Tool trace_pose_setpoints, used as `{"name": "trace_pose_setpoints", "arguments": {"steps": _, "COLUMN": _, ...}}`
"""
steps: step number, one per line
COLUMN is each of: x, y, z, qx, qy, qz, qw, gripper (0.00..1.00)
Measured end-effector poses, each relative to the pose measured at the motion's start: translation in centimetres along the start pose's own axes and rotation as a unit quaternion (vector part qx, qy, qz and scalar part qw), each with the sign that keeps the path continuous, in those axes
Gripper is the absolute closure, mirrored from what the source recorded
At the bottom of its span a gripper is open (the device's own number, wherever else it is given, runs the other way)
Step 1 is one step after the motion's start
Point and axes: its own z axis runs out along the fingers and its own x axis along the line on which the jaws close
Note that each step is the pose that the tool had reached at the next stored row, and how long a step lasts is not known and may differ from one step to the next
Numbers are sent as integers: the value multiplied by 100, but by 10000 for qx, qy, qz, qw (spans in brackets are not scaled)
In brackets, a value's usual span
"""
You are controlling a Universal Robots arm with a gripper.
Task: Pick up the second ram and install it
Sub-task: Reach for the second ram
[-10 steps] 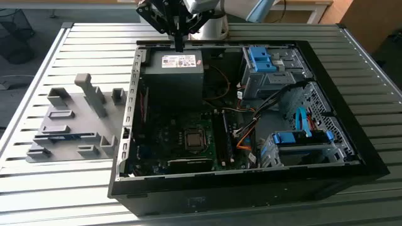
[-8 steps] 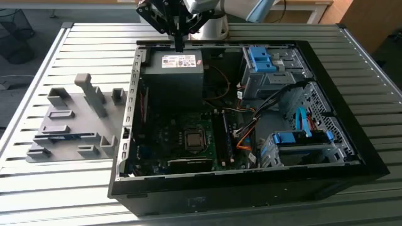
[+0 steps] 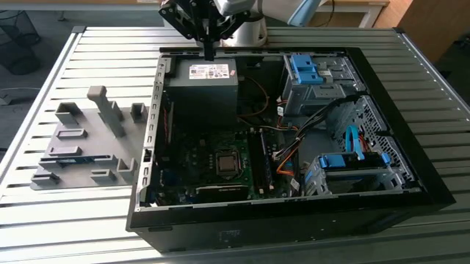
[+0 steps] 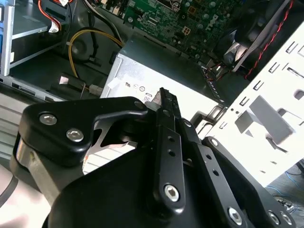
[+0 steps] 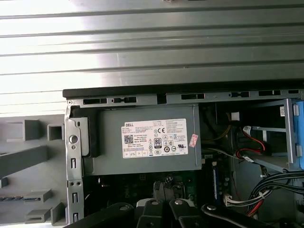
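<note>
Exterior view showed the gripper (image 3: pixel 210 53), fingers together and empty, over the power supply (image 3: pixel 202 82) at the twelve o'clock edge of the computer case (image 3: pixel 294 223). The second ram (image 3: pixel 72 160) lay in the grey fixture tray (image 3: pixel 96 140) at nine o'clock of the case, well apart from the gripper. A sound pick would require opened fingers squared across the stick's long edges. Tray uprights (image 3: pixel 110 110) and the case wall stood between. Orange cables (image 3: pixel 288 159) crowded the memory slots (image 3: pixel 261 162).

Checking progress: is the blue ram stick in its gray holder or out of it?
In: the blue ram stick lies in the gray holder outside the case; the gripper hangs over the power supply.
</note>
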Motion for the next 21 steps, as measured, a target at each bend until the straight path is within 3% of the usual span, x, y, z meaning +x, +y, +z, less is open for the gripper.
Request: {"name": "trace_pose_setpoints", "arguments": {"steps": 21, "x": 165, "y": -13, "z": -3, "qx": -1, "qy": 0, "qz": -1, "qw": 10000, "gripper": 89}}
